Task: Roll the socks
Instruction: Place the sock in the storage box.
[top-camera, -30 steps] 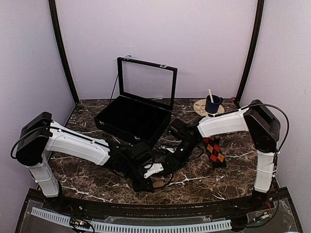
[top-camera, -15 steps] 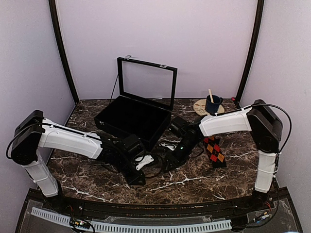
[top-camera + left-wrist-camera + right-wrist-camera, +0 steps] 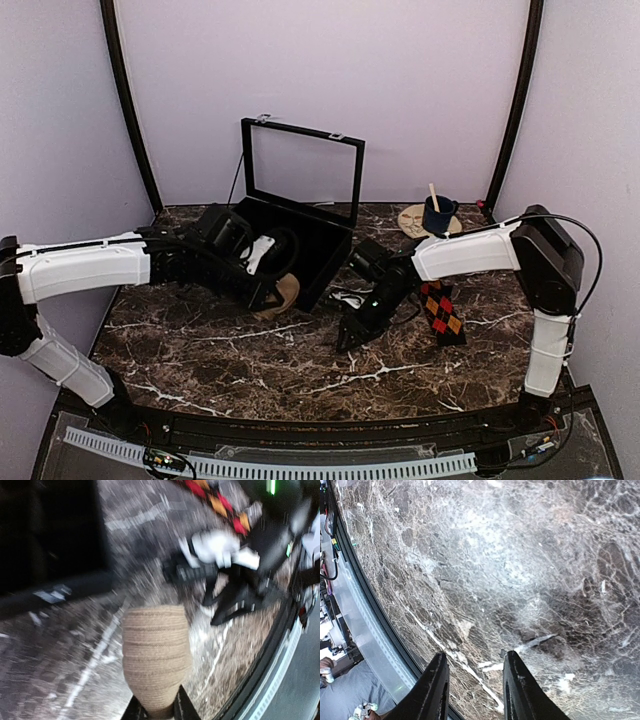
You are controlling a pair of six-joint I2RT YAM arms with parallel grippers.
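My left gripper [image 3: 272,291] is shut on a tan-brown rolled sock [image 3: 284,295] and holds it just in front of the black box [image 3: 270,245]. In the left wrist view the sock [image 3: 156,660] fills the space between the fingers [image 3: 184,709], tan side out. A second sock [image 3: 441,312], black with red-orange argyle diamonds, lies flat on the marble table [image 3: 200,350] at the right, and shows blurred in the left wrist view [image 3: 215,502]. My right gripper [image 3: 347,340] is open and empty, pointing down at the table [image 3: 520,580] in the middle, left of the flat sock.
The black box stands open with its glass lid [image 3: 300,175] up at the back centre. A blue mug [image 3: 437,213] with a stick in it sits on a round wooden coaster [image 3: 412,219] at the back right. The table's front edge rail [image 3: 365,630] lies near my right gripper.
My left gripper has swung up and back-left from the front centre to the box's front, carrying the rolled sock. My right gripper has stayed near the middle, shifting slightly.
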